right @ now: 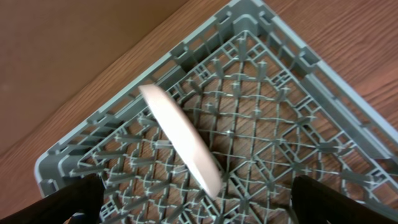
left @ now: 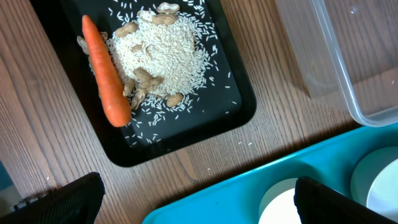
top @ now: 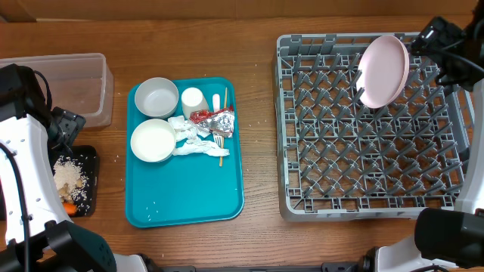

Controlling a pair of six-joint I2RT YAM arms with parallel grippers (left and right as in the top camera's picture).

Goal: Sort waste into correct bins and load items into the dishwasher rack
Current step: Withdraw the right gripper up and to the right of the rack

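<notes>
Right gripper [right: 202,199] is hanging open and empty over the rack [right: 280,149], where the plate [right: 183,146] is standing between pegs. Left gripper [left: 199,204], also open and empty, is hovering by the black tray [left: 242,112], which is holding carrot [left: 106,74] and rice [left: 161,56]. 2 bowls [top: 156,97] [top: 153,140], cup [top: 193,100], napkins [top: 193,137] and foil [top: 215,119] are waiting on the teal tray [top: 189,196].

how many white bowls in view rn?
2. Both are on the teal tray, along its left side: the far bowl in the back-left corner, the near bowl just in front of it. The small white cup isn't counted. None appear hidden.
</notes>
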